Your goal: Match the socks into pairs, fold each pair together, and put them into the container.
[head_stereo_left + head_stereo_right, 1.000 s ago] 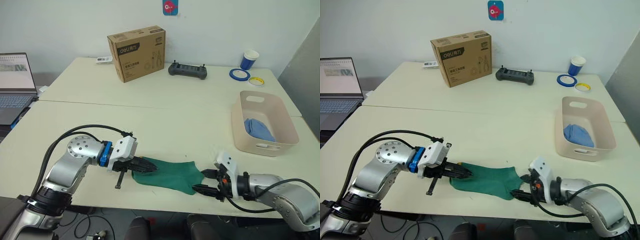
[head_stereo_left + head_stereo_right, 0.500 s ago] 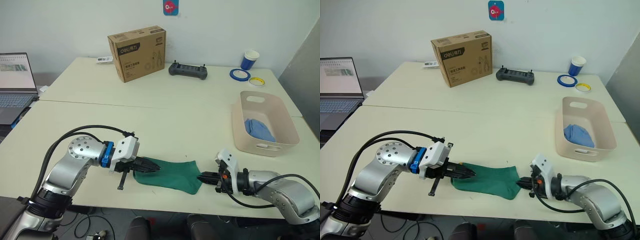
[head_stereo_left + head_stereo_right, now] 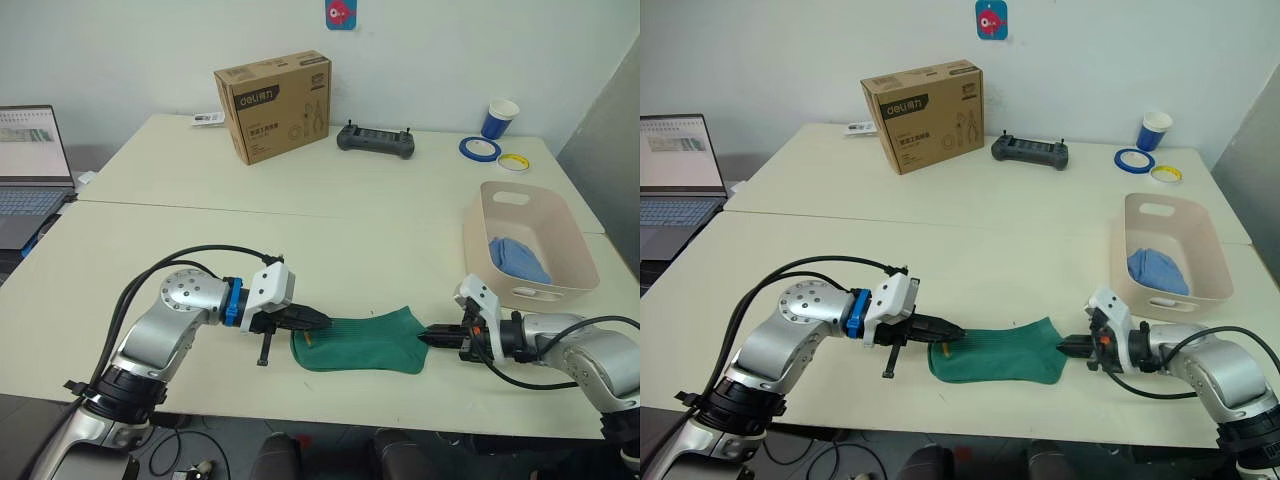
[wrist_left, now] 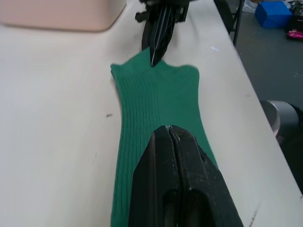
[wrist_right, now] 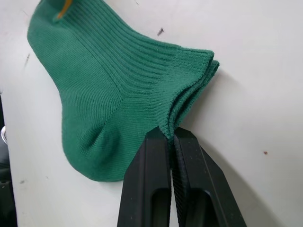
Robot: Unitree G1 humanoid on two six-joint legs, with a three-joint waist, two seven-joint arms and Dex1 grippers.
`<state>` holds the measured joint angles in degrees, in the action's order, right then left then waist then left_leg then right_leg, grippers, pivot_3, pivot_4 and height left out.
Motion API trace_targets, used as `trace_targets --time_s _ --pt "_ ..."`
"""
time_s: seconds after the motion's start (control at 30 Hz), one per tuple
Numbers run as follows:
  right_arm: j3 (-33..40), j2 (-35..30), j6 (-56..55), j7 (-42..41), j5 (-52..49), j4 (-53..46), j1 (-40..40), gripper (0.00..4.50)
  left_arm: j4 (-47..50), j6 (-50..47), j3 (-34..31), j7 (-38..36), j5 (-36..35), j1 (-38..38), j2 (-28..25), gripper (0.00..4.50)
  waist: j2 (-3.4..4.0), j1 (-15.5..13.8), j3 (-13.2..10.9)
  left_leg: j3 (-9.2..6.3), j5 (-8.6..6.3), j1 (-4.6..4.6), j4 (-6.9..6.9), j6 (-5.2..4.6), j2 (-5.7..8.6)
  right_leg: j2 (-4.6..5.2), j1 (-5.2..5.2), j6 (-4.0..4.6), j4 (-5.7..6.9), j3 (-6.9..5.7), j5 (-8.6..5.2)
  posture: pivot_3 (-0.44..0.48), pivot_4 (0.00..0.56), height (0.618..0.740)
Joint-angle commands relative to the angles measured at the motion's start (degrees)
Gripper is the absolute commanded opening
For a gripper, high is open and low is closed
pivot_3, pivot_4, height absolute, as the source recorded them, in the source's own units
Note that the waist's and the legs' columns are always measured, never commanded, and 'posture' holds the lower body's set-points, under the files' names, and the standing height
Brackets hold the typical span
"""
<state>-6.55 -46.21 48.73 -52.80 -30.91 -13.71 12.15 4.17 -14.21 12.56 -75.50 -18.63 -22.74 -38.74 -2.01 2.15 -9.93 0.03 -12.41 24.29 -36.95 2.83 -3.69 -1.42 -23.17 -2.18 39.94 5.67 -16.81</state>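
A dark green sock (image 3: pixel 360 342) lies flat near the table's front edge, between my two grippers. My left gripper (image 3: pixel 318 321) is shut on nothing over its toe end, where a bit of yellow shows. My right gripper (image 3: pixel 432 339) is shut on the cuff (image 5: pixel 189 71), pinching the ribbed edge between its fingers (image 5: pixel 156 156). In the left wrist view the sock (image 4: pixel 156 104) runs away from my left gripper (image 4: pixel 169 128) to the right gripper (image 4: pixel 156 52). The pale pink container (image 3: pixel 520 292) stands at the right with a light blue sock (image 3: pixel 517 258) inside.
A brown cardboard box (image 3: pixel 272 105), a black controller (image 3: pixel 375 140), a blue cup (image 3: pixel 499 118) and two tape rolls (image 3: pixel 479 149) sit at the back. A laptop (image 3: pixel 30 170) is at the far left. The table's front edge runs just below the sock.
My right gripper has shut on the sock's cuff. Both grippers have shifted to the right with the sock, which still lies flat.
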Motion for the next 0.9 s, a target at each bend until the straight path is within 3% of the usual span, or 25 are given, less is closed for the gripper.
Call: trace_targets --time_s 0.03,0.2,0.33,0.57,0.73,0.9 --pt "0.4 -0.57 -1.34 -1.61 0.57 0.36 1.56 0.06 -1.3 3.23 1.65 0.25 3.25 -0.04 -0.17 0.0 0.0 0.01 0.0 0.01 0.0 0.0 -0.01 0.0 0.0 0.0 0.0 0.0 0.0 0.01 0.0 0.0 0.15 0.74" --pt "0.49 -0.57 -1.53 -2.38 0.98 0.67 1.73 0.06 -3.82 7.51 4.28 -0.22 7.99 1.28 -0.89 0.0 0.0 0.01 0.0 0.02 0.0 0.0 -0.01 0.0 0.0 0.0 0.01 -0.01 0.01 0.02 0.01 0.0 0.15 0.74" --pt "1.11 0.07 -1.08 -2.18 0.41 0.17 1.62 0.06 -7.39 9.24 5.97 2.29 10.77 1.48 1.88 0.0 0.01 -0.15 0.0 0.02 0.0 0.0 -0.02 0.0 0.0 0.01 0.01 -0.01 0.01 0.02 0.01 0.0 0.15 0.74" --pt "4.99 2.13 4.78 -2.65 -6.88 -2.74 2.4 0.06 -9.41 11.65 8.66 2.62 16.0 2.64 0.51 0.0 0.11 -0.17 0.07 0.01 0.0 -0.05 -0.01 0.0 0.0 0.02 0.05 -0.01 0.01 0.02 0.01 0.0 0.15 0.74" --pt "10.22 10.98 16.37 4.19 -19.64 -4.71 7.52 0.06 -9.81 10.25 8.96 2.87 16.72 2.45 -0.12 0.0 0.18 0.71 0.11 -0.01 0.0 -0.53 0.06 0.0 -0.01 0.0 0.52 0.0 0.0 0.03 0.01 0.0 0.15 0.74" --pt "8.26 15.27 18.93 8.09 -20.89 -5.03 10.0 0.06 -9.95 9.96 8.71 2.68 16.29 1.91 -0.22 0.0 0.18 1.1 0.11 -0.02 -0.01 -0.79 0.09 0.0 0.0 0.04 0.83 0.05 -0.08 0.0 -0.04 0.0 0.15 0.74"
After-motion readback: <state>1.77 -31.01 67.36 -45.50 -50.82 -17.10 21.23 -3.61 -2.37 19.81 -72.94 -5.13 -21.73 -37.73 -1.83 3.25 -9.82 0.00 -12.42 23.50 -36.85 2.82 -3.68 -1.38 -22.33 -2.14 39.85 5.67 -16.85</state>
